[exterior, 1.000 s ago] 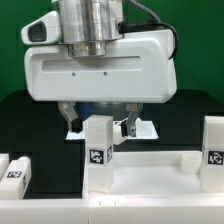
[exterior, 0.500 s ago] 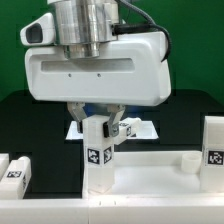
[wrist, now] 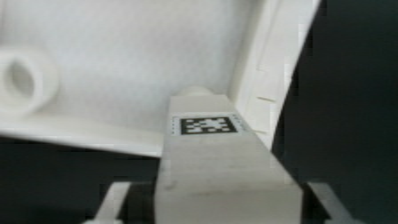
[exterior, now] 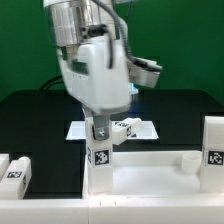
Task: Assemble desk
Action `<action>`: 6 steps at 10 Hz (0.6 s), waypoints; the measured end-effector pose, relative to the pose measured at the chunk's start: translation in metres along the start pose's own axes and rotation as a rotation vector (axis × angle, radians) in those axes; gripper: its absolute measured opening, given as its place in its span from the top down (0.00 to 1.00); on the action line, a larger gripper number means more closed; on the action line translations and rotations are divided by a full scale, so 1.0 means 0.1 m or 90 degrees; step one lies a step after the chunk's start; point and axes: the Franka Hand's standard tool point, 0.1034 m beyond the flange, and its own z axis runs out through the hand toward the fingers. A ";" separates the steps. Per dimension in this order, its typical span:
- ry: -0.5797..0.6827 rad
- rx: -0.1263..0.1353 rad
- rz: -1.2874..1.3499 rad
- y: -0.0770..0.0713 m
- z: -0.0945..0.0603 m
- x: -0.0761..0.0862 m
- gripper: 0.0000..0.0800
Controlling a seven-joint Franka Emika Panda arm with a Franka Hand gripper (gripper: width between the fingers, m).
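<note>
The robot's two-finger gripper [exterior: 101, 128] pinches a short white plastic block leg [exterior: 98, 160] near its top, one finger on either side; in the wrist view the grey fingers [wrist: 116, 205] flank the leg [wrist: 210, 150], whose side face carries a black-and-white square tag; the gripper [wrist: 217, 207] is closed on the block, not spread.

The leg stands upright at the end of the large white rimmed rectangular plastic tabletop [exterior: 150, 172] towards the exterior view's left, with a tag on its front face; whether its foot is seated in a socket cannot be told.

The tabletop [wrist: 125, 50] lies flat on the black worktop [exterior: 30, 112]; a round raised corner socket [exterior: 190, 160] shows near the end towards the exterior view's right, and the wrist view shows a round socket [wrist: 15, 85] apart from the leg.

A second leg [exterior: 213, 150] stands upright at the exterior view's right edge; a third leg [exterior: 14, 170] sits low at the left edge; both bear tags.

The thin flat white marker board [exterior: 148, 129] lies on the worktop behind the gripper.
</note>
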 end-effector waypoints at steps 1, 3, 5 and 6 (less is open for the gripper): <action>-0.004 0.002 0.054 0.00 0.00 0.00 0.64; -0.004 0.001 0.046 0.00 0.00 -0.01 0.64; 0.004 -0.007 -0.121 0.02 0.03 -0.01 0.54; 0.003 -0.013 -0.256 0.04 0.07 -0.04 0.36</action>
